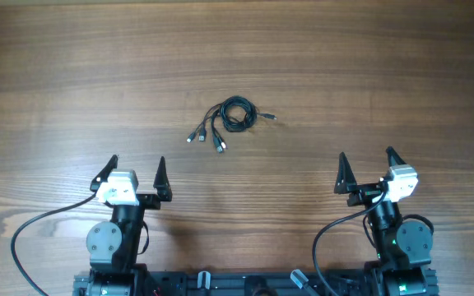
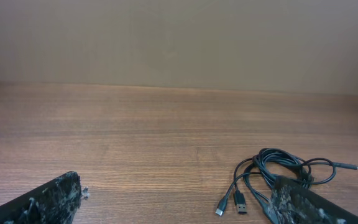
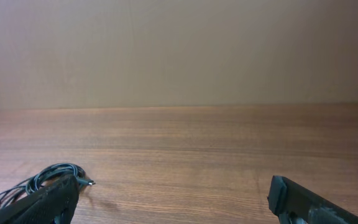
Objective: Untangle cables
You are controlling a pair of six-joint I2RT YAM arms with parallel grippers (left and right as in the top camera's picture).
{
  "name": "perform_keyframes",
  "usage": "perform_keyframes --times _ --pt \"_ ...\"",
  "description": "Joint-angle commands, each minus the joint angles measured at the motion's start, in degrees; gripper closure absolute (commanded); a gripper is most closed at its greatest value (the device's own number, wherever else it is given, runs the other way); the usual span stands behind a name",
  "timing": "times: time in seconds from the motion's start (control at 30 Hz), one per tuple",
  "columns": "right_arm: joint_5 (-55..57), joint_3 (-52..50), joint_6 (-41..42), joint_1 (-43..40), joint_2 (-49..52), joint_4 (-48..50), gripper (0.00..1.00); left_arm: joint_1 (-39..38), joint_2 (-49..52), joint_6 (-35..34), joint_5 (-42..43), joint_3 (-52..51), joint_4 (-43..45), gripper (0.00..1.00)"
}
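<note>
The cables [image 1: 230, 118] lie as a small black tangled coil in the middle of the wooden table, with several silver-tipped plug ends fanned out toward the front left and one plug end to the right. In the left wrist view the cables [image 2: 284, 171] lie ahead at the right, partly behind the right finger. In the right wrist view the cables [image 3: 48, 175] show at the lower left, partly behind the left finger. My left gripper [image 1: 136, 168] is open and empty, near the front edge, left of the cables. My right gripper [image 1: 366, 160] is open and empty, at the front right.
The wooden table [image 1: 72, 74] stretches to all sides. Thick black wires [image 1: 35, 226] run from both arm bases at the front edge. A plain beige wall [image 2: 179, 37] stands behind the table's far edge.
</note>
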Motion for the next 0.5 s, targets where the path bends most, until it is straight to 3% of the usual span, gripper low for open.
perform_keyframes --times 0.0,0.47 --pt "1.0 0.0 0.8 -0.4 -0.6 0.2 0.0 -0.2 0.1 1.1 0.5 -0.2 -0.3 0.0" --pt "1.0 0.0 0.8 -0.4 -0.6 0.2 0.0 -0.2 0.1 0.7 0.5 -0.2 -0.5 0.0"
